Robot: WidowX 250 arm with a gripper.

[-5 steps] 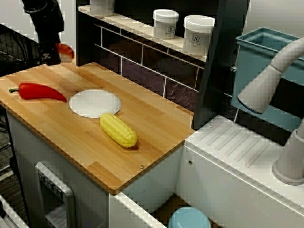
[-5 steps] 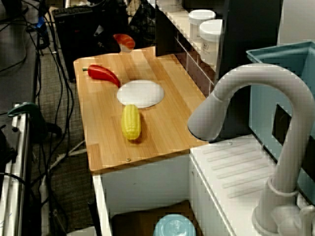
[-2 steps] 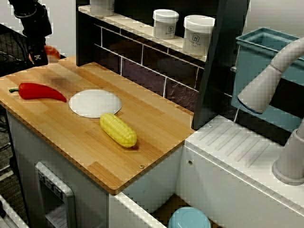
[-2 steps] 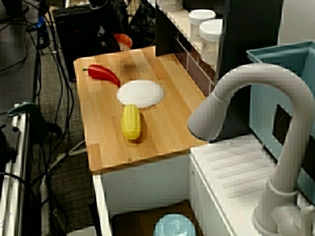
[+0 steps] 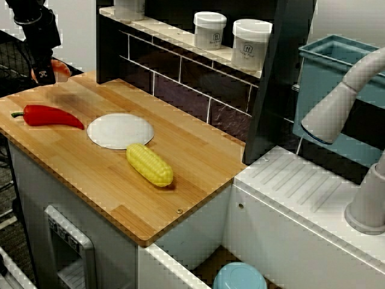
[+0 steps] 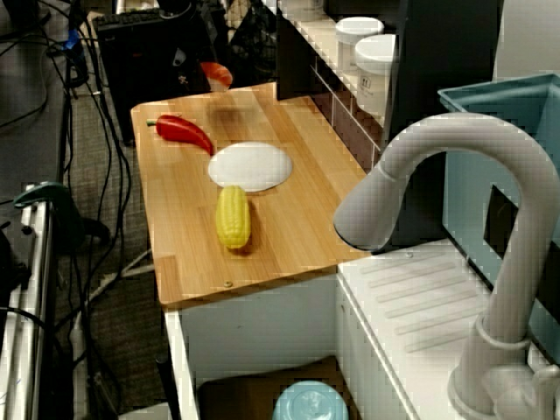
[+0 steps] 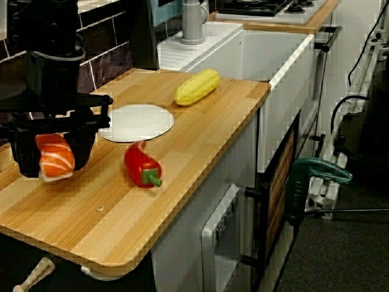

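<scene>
My gripper [image 7: 52, 163] is shut on a piece of salmon sushi [image 7: 56, 157], orange with white stripes on a white base. It hangs just above the wooden counter [image 7: 182, 140] near the far end. In the view across the counter the gripper [image 5: 44, 73] and sushi [image 5: 59, 67] sit at the counter's back left corner. From the sink side the sushi [image 6: 216, 74] shows at the far edge, with the fingers hard to make out. A red pepper [image 7: 141, 166] lies close by. Beyond it are a white round plate [image 7: 135, 122] and a yellow corn cob [image 7: 196, 86].
A dark tiled back wall with a shelf carries white jars [image 5: 251, 43] behind the counter. To the right are the white sink unit, a grey faucet [image 5: 337, 108] and a teal bin [image 5: 337, 72]. Cables lie on the floor and a green clamp [image 7: 316, 173] sits on a metal rail in front of the counter.
The gripper has carried the sushi leftward along the back edge, toward the counter's far end, and slightly lower. The pepper, plate and corn have not moved.
</scene>
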